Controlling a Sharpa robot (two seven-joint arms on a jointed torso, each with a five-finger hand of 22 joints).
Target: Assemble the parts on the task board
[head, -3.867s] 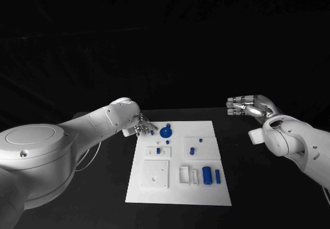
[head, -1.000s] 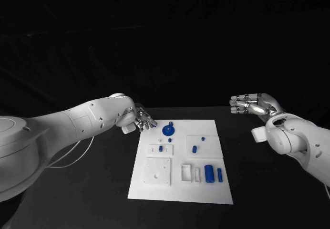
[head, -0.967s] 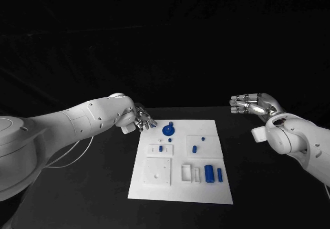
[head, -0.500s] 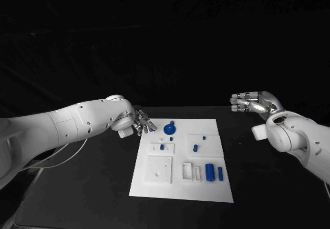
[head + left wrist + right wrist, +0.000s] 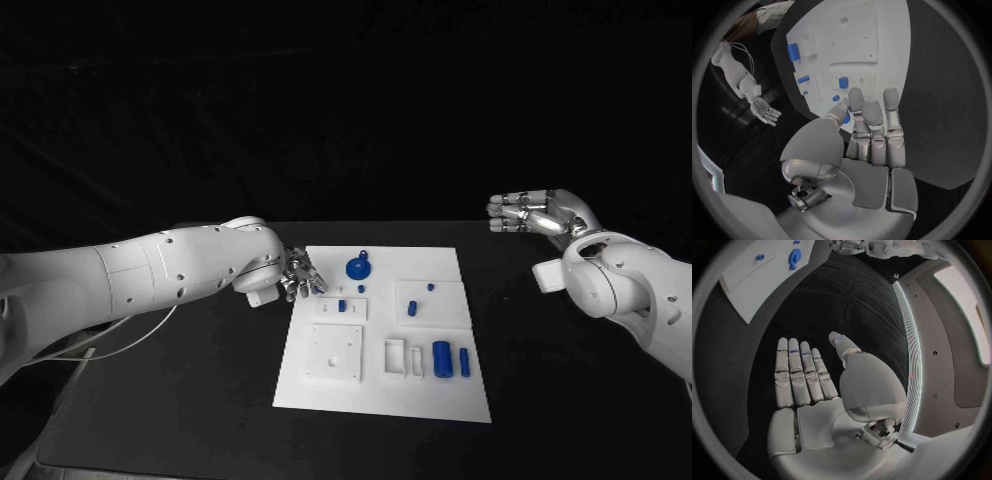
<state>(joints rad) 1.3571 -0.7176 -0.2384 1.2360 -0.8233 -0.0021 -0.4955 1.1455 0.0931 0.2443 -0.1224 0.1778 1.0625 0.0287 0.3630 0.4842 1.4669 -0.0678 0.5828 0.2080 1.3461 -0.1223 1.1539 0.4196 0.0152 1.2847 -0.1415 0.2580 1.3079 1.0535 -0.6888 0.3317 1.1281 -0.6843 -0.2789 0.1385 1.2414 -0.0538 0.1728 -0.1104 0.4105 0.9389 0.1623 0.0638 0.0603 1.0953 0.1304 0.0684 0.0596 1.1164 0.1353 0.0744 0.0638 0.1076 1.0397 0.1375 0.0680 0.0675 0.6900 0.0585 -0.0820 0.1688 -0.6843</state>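
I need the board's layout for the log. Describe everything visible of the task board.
The task board is a flat white rectangular plate lying on the black table, between the two arms. Raised white blocks and frames sit on it, some with small holes or slots. Blue parts rest on it: a round piece with a knob at the far end, small pegs in the middle, a thick cylinder nearer. The left hand hovers at its far left corner; contact is unclear.

You find no readable text here — no label, brand, number or sign on the task board (image 5: pixel 381 385), on the blue parts (image 5: pixel 441 357), or on either hand — the white arms and the black table carry no markings you can make out
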